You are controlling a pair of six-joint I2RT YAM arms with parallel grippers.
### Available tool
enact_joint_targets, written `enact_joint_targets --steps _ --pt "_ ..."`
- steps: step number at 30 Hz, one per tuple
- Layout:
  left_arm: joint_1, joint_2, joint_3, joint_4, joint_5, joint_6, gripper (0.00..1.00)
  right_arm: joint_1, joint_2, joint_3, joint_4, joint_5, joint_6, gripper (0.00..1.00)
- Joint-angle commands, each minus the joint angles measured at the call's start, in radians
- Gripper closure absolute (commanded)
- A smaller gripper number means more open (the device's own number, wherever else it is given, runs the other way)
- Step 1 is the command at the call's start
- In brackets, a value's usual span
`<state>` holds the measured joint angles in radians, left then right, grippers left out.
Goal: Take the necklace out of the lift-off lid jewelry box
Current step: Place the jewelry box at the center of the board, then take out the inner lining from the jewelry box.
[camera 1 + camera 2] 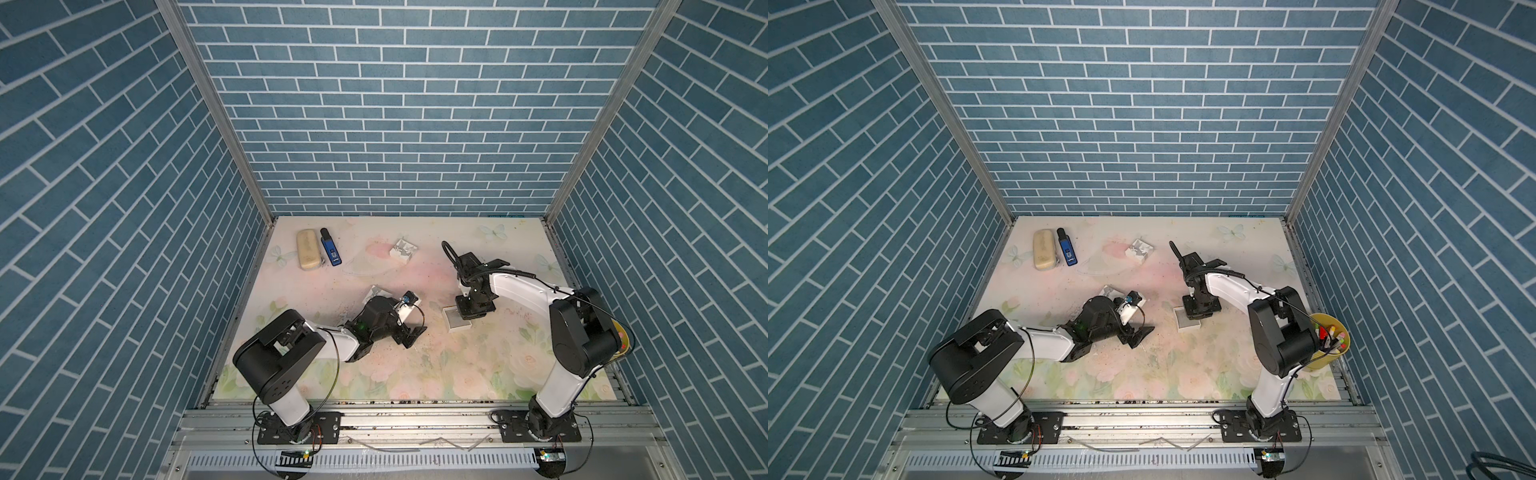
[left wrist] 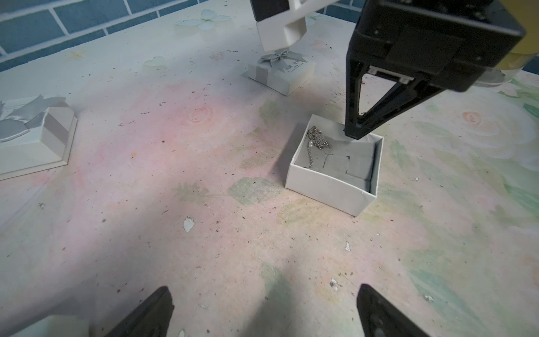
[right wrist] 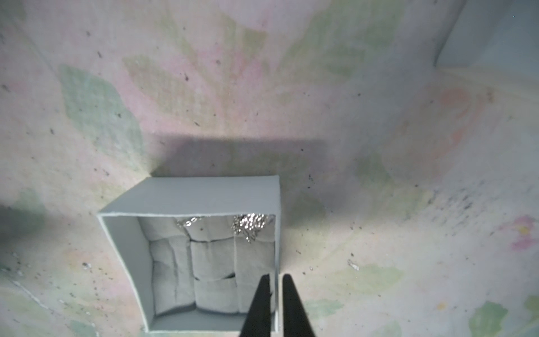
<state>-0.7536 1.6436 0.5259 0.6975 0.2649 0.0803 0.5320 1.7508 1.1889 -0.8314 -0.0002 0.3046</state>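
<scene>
1. Nearest the robot's base, on its right, a yellow cup [image 1: 1325, 361] of pens stands at the edge of the floral table [image 1: 1183, 374], partly hidden behind the right arm.
2. The left gripper [image 2: 262, 294] hangs low over bare tabletop, its jaws spread wide with nothing between them.
3. A little farther, to the right, sits the jewelry box [image 2: 329, 186] with its lid off. The right gripper [image 3: 275, 280] points straight down at its rim. Its jaws are a narrow slit apart, with one fingertip [image 3: 262, 294] inside the box, the other outside, and the thin wall between them.
4. The necklace [image 3: 249, 223] lies inside the box, bunched in a corner on the grey padding, apart from the fingertips.
5. Beside the left arm lies a white ribboned piece [image 2: 38, 137]; whether it is a lid or a box cannot be told.
6. Farther back stands a closed white box [image 1: 403, 250] with a grey bow.
7. At the far left, a beige case [image 1: 309, 249] and a blue device [image 1: 331, 247] lie side by side.
</scene>
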Motion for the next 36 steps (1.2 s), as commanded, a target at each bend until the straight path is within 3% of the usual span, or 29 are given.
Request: enact_joint_targets --steps 1,4,11,18,36 --pt "-0.018 -0.03 -0.022 0.05 0.037 0.072 0.0 0.006 -0.06 0.017 -0.065 0.024 -0.004 0.75" --pt "-0.025 -0.033 -0.006 0.031 0.066 0.082 0.05 0.02 -0.098 0.036 -0.11 0.032 0.011 0.7" --pt "-0.087 0.024 0.051 0.032 0.059 0.099 0.12 0.071 -0.141 0.04 -0.123 -0.017 0.112 0.69" --pt "-0.138 0.12 0.112 0.098 0.027 0.08 0.18 0.075 -0.083 0.015 -0.04 -0.082 0.18 0.66" --pt "-0.139 0.195 0.115 0.143 0.069 0.058 0.22 0.074 0.086 0.062 -0.03 -0.018 0.154 0.6"
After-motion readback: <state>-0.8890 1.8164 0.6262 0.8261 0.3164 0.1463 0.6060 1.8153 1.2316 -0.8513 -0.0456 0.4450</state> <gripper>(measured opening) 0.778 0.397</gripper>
